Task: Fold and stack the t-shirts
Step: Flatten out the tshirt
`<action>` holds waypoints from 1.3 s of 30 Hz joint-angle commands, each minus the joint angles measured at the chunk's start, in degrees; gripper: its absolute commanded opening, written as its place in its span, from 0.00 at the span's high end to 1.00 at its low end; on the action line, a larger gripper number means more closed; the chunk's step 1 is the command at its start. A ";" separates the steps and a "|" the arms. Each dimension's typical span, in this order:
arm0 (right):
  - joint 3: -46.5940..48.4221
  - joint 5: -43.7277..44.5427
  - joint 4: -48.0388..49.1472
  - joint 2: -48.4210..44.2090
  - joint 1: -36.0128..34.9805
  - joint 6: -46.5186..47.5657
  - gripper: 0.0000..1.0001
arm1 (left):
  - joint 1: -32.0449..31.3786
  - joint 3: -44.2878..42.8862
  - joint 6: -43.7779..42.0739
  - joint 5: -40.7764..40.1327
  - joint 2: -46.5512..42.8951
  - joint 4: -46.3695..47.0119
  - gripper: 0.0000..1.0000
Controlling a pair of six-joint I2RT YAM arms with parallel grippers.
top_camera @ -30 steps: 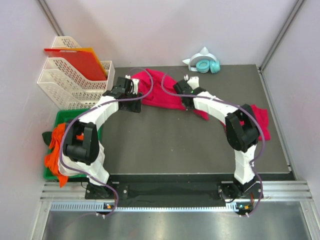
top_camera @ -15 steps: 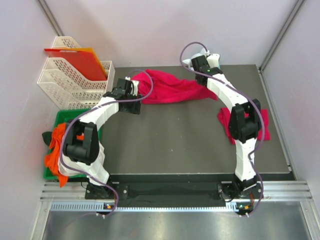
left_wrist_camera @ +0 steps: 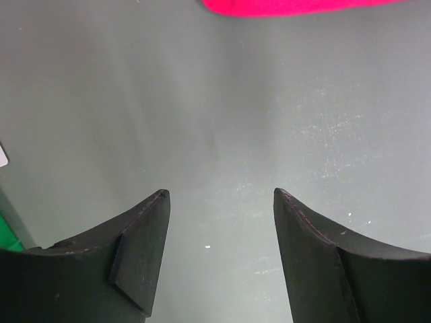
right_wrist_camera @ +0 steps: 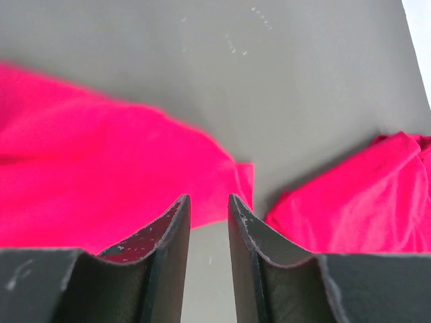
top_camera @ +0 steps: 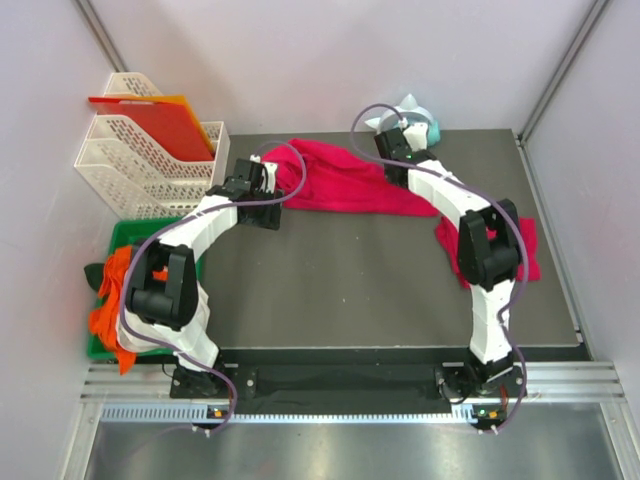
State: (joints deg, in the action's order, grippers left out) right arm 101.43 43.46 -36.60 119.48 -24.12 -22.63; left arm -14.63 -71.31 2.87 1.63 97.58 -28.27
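One t-shirt (top_camera: 340, 188) lies stretched across the back of the table (top_camera: 330, 290). A second t-shirt (top_camera: 525, 245) sits bunched at the right edge (the right arm (top_camera: 488, 262) hides part of it, so its shape is unclear). The left gripper (left_wrist_camera: 222, 195) gapes wide over bare table, holding nothing. The right gripper (right_wrist_camera: 209, 198) is slightly parted and empty, at the first shirt's end.

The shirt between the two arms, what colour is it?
The shirt is plain crimson-pink, clearest in the top view.

t-shirts (top_camera: 345, 185): crimson-pink | table (top_camera: 340, 290): dark grey | trays (top_camera: 125, 170): white lattice | sheet (top_camera: 172, 127): red-orange | bin (top_camera: 128, 236): green | cloth (top_camera: 103, 318): orange
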 commanded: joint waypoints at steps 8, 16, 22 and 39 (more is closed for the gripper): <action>-14.50 -5.93 6.72 -7.43 -8.31 -1.45 0.67 | 0.31 0.56 -0.24 1.01 -2.83 2.43 0.33; -5.22 -8.92 5.67 2.32 -7.53 -0.84 0.56 | 0.31 0.47 -0.59 0.83 -2.66 1.91 0.33; 5.60 -9.71 2.24 9.44 -5.68 -0.04 0.52 | 0.31 0.47 -0.85 0.48 -2.66 1.73 0.33; 12.31 -11.12 -6.12 16.05 -0.06 -3.65 0.58 | 0.31 -3.22 -0.24 0.92 3.93 0.06 0.35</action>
State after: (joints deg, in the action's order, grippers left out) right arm 113.89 31.79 -40.86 135.66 -26.79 -24.29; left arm -14.63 -71.42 2.42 2.13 99.50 -28.29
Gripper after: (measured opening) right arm 0.410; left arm 0.658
